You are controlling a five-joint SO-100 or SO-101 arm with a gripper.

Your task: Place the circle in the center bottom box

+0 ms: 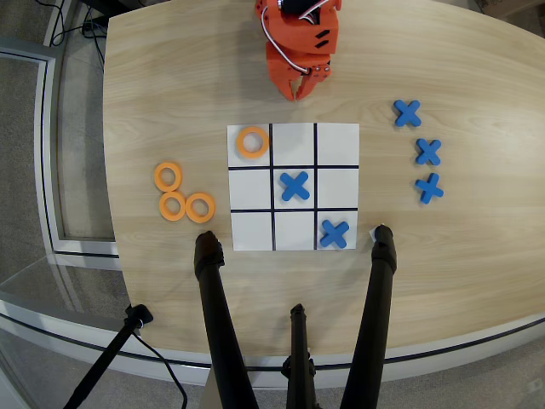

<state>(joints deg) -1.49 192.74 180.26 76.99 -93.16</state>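
The white 3x3 grid sheet (337,145) lies in the middle of the table. One orange ring (252,141) lies in its top-left cell. Three more orange rings (168,176) (173,206) (200,207) lie on the wood left of the sheet. The middle cell of the bottom row (294,230) is bare, and so is the middle cell of the top row. Blue X pieces lie in the centre cell (295,186) and the bottom-right cell (334,233). My orange gripper (298,89) is folded at the table's top edge, above the sheet, looking shut and empty.
Three spare blue X pieces (407,112) (428,152) (428,188) lie on the wood right of the sheet. Black tripod legs (213,290) (380,281) stand on the near edge of the table below the sheet. The table edge curves on the left.
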